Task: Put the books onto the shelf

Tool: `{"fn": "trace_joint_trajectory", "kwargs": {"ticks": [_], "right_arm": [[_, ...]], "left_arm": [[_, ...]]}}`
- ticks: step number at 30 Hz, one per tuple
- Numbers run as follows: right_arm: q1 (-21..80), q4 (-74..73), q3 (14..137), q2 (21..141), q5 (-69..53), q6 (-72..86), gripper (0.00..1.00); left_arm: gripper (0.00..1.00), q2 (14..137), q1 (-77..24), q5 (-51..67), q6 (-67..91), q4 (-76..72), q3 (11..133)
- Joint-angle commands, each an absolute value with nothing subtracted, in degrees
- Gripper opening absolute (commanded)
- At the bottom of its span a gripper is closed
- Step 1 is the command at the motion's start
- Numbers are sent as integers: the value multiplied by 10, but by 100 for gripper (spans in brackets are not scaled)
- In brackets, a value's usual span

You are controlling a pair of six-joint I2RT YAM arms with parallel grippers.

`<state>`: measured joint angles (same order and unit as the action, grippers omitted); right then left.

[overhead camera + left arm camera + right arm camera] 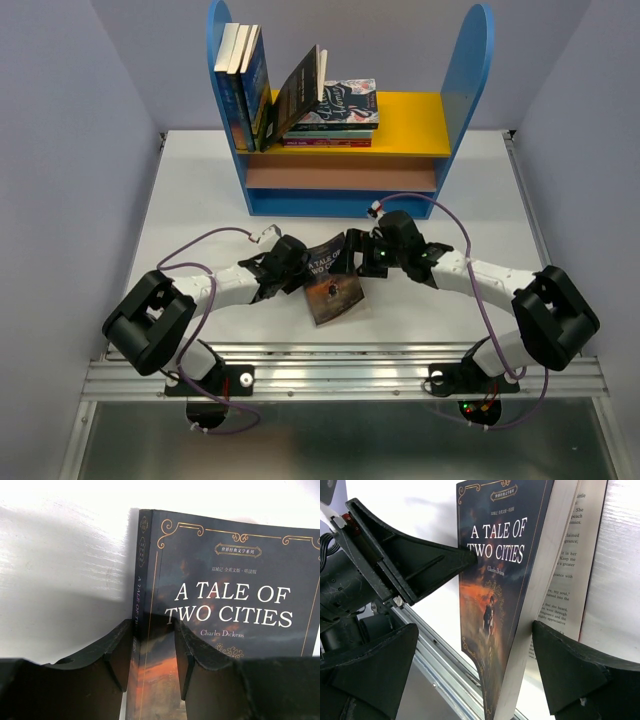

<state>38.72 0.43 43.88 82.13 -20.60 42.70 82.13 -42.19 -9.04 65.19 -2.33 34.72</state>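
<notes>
A dark paperback, A Tale of Two Cities (335, 290), lies tilted, front cover up, at the table's middle between both grippers. My left gripper (300, 262) is shut on it at the spine. In the left wrist view its fingers (115, 650) straddle the spine (138, 605), and one fingertip presses the front cover (470, 557). My right gripper (475, 626) is open wide around the book's fore edge, with loose pages (565, 580) fanned beside one finger (570, 670). The shelf (470, 80) stands at the back. Its yellow board holds upright books (245, 85) at the left and one leaning book (300, 90).
A flat stack with a floral cover (340, 115) lies on the yellow board right of the leaning book. A metal rail (340, 372) runs along the table's near edge. Purple walls close in the left and right sides. Cables loop over both arms.
</notes>
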Motion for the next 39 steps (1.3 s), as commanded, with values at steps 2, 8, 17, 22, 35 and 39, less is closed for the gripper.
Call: {"fn": "trace_joint_trajectory", "kwargs": {"ticks": [2, 8, 17, 22, 35, 39], "right_arm": [[408, 29, 468, 832, -248, 439, 97], [408, 29, 445, 817, -225, 446, 41], [408, 78, 432, 833, -265, 461, 34], [408, 78, 436, 861, -270, 456, 41], [408, 61, 447, 800, -224, 405, 9], [408, 36, 461, 720, -164, 367, 6]], "left_arm": [[47, 841, -447, -39, 669, -15, 351], [47, 835, -447, -44, 672, -17, 345], [47, 829, -448, -41, 671, -36, 332], [47, 825, -449, -40, 671, -47, 327], [51, 760, -452, -61, 634, -33, 344], [64, 666, -452, -113, 585, -3, 369]]}}
